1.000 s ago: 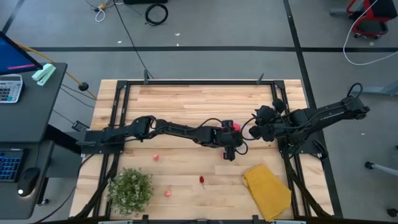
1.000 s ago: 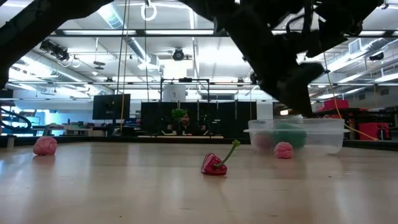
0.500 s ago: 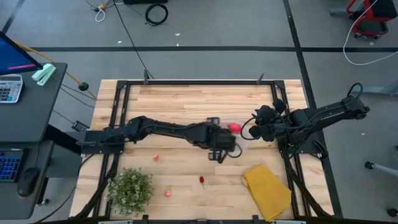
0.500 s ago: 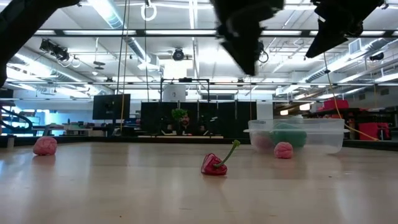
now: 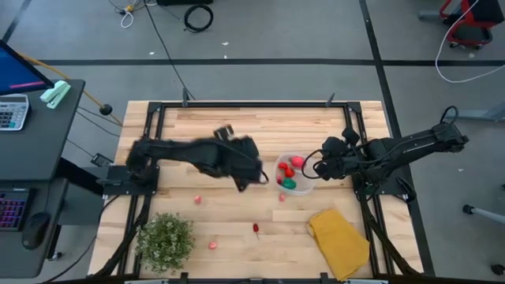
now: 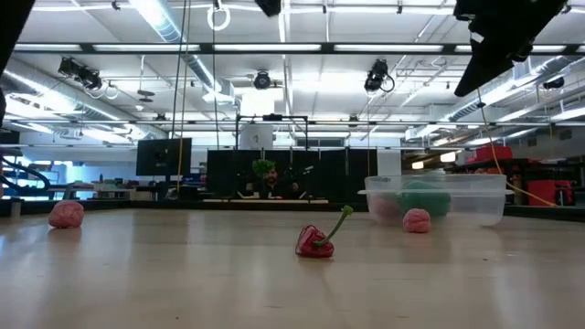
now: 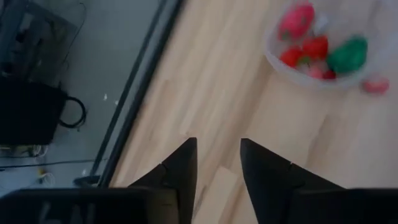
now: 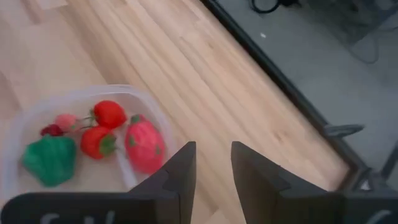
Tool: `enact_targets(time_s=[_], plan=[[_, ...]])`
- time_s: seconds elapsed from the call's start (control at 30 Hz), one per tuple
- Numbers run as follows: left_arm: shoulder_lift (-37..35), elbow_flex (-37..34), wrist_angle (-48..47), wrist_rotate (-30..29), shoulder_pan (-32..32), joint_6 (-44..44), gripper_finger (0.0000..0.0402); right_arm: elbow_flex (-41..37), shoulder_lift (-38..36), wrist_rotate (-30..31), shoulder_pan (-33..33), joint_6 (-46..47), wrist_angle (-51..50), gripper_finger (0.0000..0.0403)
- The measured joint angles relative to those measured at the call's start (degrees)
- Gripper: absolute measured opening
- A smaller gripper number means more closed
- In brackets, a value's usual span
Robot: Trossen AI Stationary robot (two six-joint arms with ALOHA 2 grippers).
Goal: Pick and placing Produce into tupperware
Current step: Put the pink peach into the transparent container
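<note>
High view, entry as I read it from my desk: left claw (image 5: 256, 178) has swung back from over the tub (image 5: 293, 173) toward the middle of the table, and a large red strawberry (image 8: 144, 146) now lies inside with the other red pieces and the green one (image 5: 289, 184); I judge one more item delivered. Left claw: fingers (image 7: 180, 168) narrowly parted, closing down, nothing between them. Right claw (image 5: 316, 167): waiting at the tub's rim, fingers a little apart, empty. Outstanding on the table: pink piece (image 5: 282, 197) just beside the tub, pink piece (image 5: 197, 199), red pepper (image 5: 256, 229), pink piece (image 5: 213, 245) near the plant (image 5: 166, 239).
</note>
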Motion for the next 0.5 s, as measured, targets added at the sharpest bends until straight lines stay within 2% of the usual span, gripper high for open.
enact_targets(time_s=[0.23,0.37,0.5], plan=[[-10.4,-0.2,-0.2,-2.3,0.4,-1.0,0.0110,0.0,0.0,-1.0,-1.9,6.4,0.1,0.0110],[-12.9,-0.1,-0.1,-3.1,0.5,-2.1,0.0105,0.0,-0.2,-1.1,-1.9,4.9,0.2,0.0110],[-13.7,-0.2,-0.2,-3.2,0.5,-0.1,0.0103,0.0,-0.2,0.6,-1.9,7.7,2.1,0.0110]])
